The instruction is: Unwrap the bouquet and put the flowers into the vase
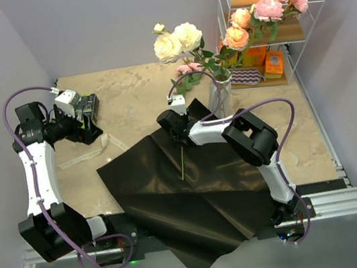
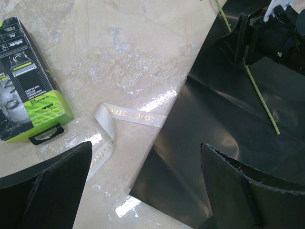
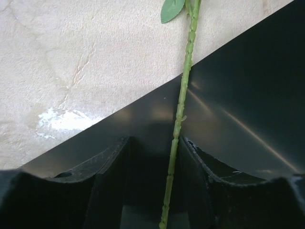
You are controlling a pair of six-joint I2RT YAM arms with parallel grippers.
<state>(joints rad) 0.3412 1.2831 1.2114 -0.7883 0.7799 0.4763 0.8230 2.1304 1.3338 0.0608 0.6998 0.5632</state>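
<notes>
The bouquet's black paper sheet (image 1: 175, 196) lies spread flat on the table, its ribbon (image 2: 133, 116) loose beside it. Cream, peach and pink flowers (image 1: 177, 40) stand in the vase (image 1: 221, 96) behind it. One green stem (image 3: 183, 90) lies on the paper (image 3: 238, 86), a leaf (image 3: 171, 8) at its far end. My right gripper (image 3: 155, 157) is low over the sheet with its jaws either side of this stem, which runs close to the right finger with a gap on the left. My left gripper (image 2: 145, 186) hovers open over the bare table, holding nothing.
A green and black razor box (image 2: 28, 81) lies on the table behind the ribbon. A white wire shelf (image 1: 284, 29) with orange boxes stands at the back right, just behind the vase. The paper hangs over the table's near edge.
</notes>
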